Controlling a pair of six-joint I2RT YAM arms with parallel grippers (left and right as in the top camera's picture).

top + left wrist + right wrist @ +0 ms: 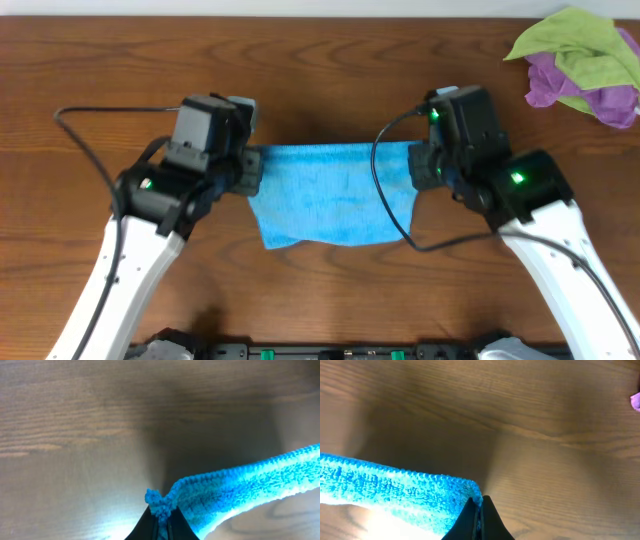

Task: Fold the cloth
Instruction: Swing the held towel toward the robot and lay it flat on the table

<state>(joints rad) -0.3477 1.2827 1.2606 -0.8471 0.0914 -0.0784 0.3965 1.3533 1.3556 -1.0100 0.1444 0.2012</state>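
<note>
A blue cloth (330, 195) hangs stretched between my two grippers above the wooden table, its lower edge trailing toward the front. My left gripper (250, 170) is shut on the cloth's left corner; in the left wrist view the black fingers (162, 517) pinch a bunched blue corner (235, 492). My right gripper (415, 165) is shut on the right corner; in the right wrist view the fingers (479, 507) clamp the cloth's edge (395, 490).
A heap of green and purple cloths (580, 65) lies at the back right corner of the table (330, 80). A purple scrap (636, 401) shows at the right edge of the right wrist view. Black cables loop from both arms.
</note>
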